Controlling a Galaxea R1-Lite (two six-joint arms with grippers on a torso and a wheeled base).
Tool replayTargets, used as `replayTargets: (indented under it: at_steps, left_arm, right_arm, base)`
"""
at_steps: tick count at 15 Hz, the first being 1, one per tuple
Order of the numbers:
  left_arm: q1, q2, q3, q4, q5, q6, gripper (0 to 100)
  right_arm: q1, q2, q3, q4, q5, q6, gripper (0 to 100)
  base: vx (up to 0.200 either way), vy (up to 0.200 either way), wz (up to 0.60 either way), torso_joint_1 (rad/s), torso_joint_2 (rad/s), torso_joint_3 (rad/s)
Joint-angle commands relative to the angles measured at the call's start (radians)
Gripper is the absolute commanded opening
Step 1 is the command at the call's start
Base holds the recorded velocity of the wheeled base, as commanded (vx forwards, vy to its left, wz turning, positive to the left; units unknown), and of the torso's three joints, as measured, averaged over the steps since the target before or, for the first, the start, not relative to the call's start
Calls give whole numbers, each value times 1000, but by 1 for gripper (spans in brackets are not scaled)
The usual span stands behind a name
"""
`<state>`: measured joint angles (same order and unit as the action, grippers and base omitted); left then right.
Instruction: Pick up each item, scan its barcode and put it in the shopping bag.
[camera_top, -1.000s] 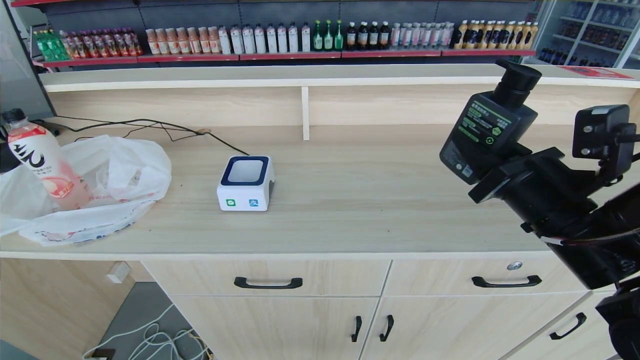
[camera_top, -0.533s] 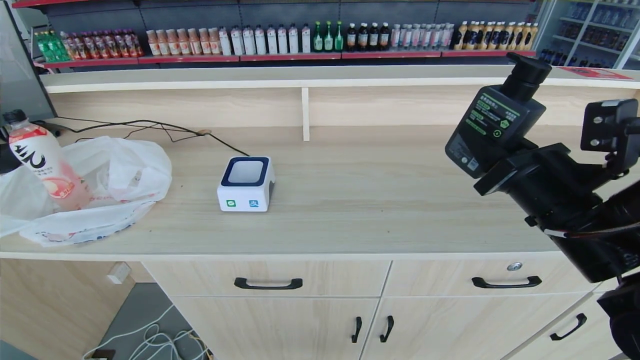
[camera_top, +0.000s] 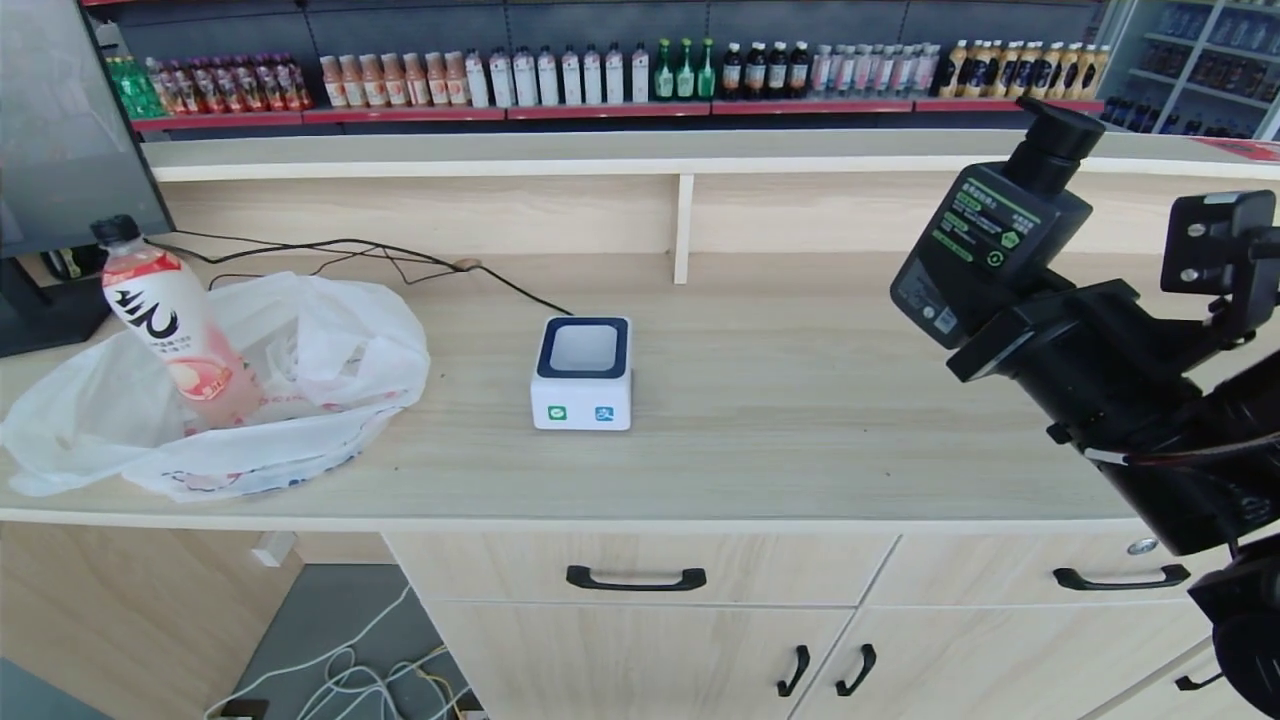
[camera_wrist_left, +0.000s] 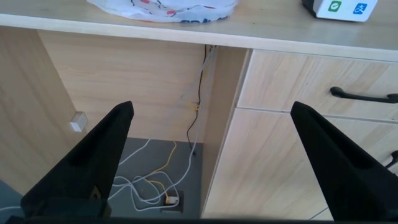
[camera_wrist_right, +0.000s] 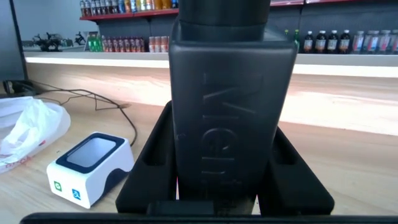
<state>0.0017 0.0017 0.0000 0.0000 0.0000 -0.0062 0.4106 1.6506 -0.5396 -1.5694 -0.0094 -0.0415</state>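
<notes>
Head view: right gripper is clamping the black pump bottle, holding it raised well right of the scanner.

view shifted | black bottle — raised slightly, nearer scanner

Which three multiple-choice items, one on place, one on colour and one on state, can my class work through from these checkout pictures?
1. Where is the pink bottle?
A. On the scanner.
B. Standing in the shopping bag.
C. In the right gripper.

2. What colour frames the scanner's window?
A. Red.
B. Green.
C. Dark blue.

3. What is the right gripper's state?
A. Shut on the dark pump bottle.
B. Open and empty.
C. Shut on the pink bottle.

Answers:
1 B, the white bag lies around its base.
2 C, a dark blue border rings the top window.
3 A, the fingers clamp the bottle's body from both sides.
</notes>
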Motion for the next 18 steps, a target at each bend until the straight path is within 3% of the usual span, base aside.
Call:
replayTargets:
  at_steps: [1, 9, 11, 14, 18]
  left_arm:
    - [0, 0, 0, 0, 0, 0, 100]
    - [0, 0, 0, 0, 0, 2, 100]
    - [0, 0, 0, 0, 0, 3, 100]
    - [-2, 0, 0, 0, 0, 3, 100]
    - [0, 0, 0, 0, 0, 3, 100]
  right_arm:
    - [0, -6, 16, -1, -1, -1, 0]
    - [-4, -3, 9, -1, -103, -21, 0]
    - [-15, 6, 16, -1, -100, -20, 0]
    - [-12, 64, -56, -1, -52, -80, 0]
    - [-6, 202, -220, -1, 111, -270, 0]
  base:
    - [0, 200, 0, -7, -2, 12]
    - [0, 200, 0, 1, 2, 1]
    - [0, 0, 0, 0, 0, 0]
    - [0, 0, 0, 0, 0, 0]
    - [0, 0, 0, 0, 0, 0]
